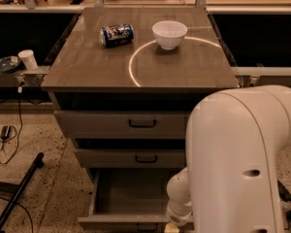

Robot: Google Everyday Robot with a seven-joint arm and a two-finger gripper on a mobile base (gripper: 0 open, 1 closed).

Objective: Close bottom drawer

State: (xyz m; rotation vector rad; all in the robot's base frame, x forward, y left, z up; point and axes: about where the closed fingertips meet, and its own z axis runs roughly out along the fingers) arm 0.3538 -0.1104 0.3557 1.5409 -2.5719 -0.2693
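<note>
Laminate, grey-brown and matte, covers the bottom drawer [128, 194], the lowest of three in the cabinet [53, 93]. It stands pulled well out toward the camera. Its inside is a plain rectangular box with a flat floor and thin straight walls. Its front panel runs along the lower edge of the view, and its handle is hard to make out there.

The gripper [172, 228] sits at the very bottom edge, just at that front panel and right of its middle. Only a small pale-yellow piece of it shows, so whether it is wide or narrow cannot be told. Above it a rounded, ribbed white wrist joins the arm [242, 159], a smooth, glossy white shell that fills the lower right.

The middle drawer [111, 158] and the top drawer [97, 124] have flat fronts, each with a slim dark bar handle. Dark gaps above them suggest that they may stand slightly out.

The cabinet top is a smooth, faintly shiny slab with a thin bright arc of light curving across it. A round white bowl [169, 34] stands upright at the arc's upper end. A blue printed can [116, 35] lies on its side just left of it, apart from it.

On a ledge to the left a small white cup [27, 59] stands beside a dark round dish [7, 63]. The floor [58, 188] is speckled terrazzo, with a black pole [17, 193] slanting across it near loose cables [5, 135].
</note>
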